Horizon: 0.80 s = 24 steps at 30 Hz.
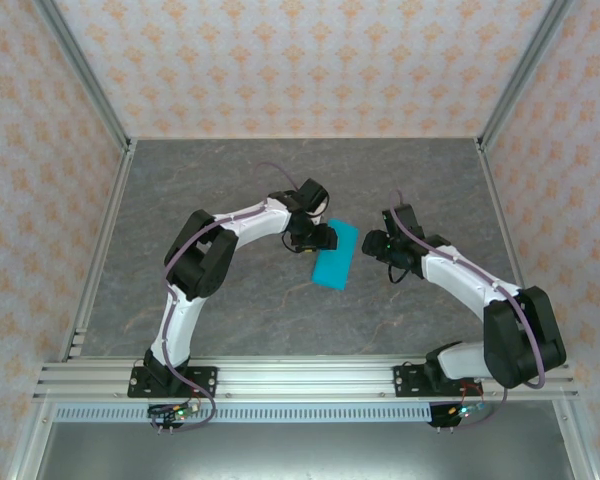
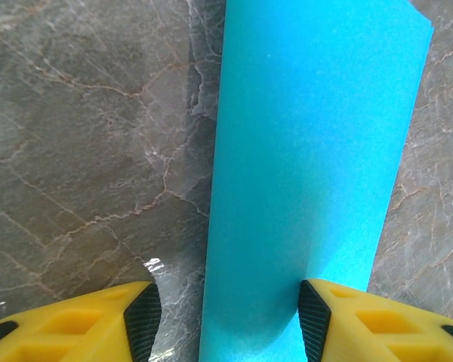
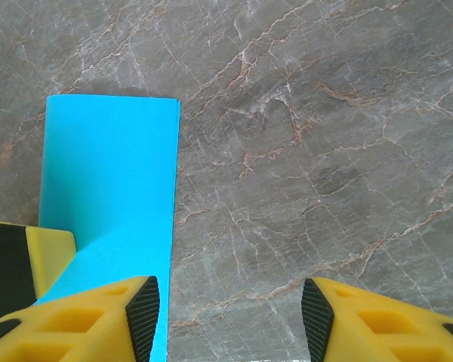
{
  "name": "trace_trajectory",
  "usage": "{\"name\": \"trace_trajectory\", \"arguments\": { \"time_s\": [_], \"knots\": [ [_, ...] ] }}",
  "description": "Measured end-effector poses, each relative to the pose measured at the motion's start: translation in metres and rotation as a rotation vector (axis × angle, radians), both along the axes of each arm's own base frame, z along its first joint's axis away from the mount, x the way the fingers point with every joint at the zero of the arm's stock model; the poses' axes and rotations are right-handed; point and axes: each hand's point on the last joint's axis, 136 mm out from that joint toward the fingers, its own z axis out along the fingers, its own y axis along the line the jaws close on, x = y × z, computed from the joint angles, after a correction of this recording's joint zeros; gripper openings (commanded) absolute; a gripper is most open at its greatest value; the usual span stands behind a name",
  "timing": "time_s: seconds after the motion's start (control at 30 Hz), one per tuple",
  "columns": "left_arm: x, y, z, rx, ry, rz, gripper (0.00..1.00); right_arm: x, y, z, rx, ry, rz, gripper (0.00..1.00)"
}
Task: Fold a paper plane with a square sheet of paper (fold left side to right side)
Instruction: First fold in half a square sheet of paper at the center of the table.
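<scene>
**Blue paper lies folded between two open jaws**

The paper (image 1: 335, 257), a narrow cyan strip with a doubled layer showing at one far corner, lies flat near the middle of the grey marbled tabletop (image 1: 230, 180), slightly tilted. The left arm (image 1: 215, 250) reaches in from the left, and the left jaws stand over the strip's left edge. The right arm (image 1: 470, 280) bends in from the right, and the right jaws stand just beside the strip's right edge.

Seen from the left wrist, the left jaws are about half open and grip nothing. The strip runs up between the yellow fingers (image 2: 140, 320), one black pad over it, with bare stone between its left edge and the other pad.

Seen from the right wrist, the right jaws are likewise about half open and empty, mostly over bare stone. The left-hand finger (image 3: 140, 313) overlaps the strip's near edge; it hovers above the paper without touching it.
</scene>
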Motion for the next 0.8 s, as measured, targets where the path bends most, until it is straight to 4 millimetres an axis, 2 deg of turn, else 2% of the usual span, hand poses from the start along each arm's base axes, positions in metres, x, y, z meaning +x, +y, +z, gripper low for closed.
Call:
{"name": "trace_trajectory", "arguments": {
  "time_s": [0.5, 0.8],
  "knots": [
    [0.000, -0.001, 0.000, 0.019, -0.004, -0.007, 0.56, 0.000, 0.006, 0.000, 0.035, 0.004, 0.009, 0.56],
    [0.000, -0.001, 0.000, 0.022, -0.001, -0.007, 0.56, 0.001, 0.020, -0.011, 0.083, 0.036, 0.025, 0.54]
  ]
}}
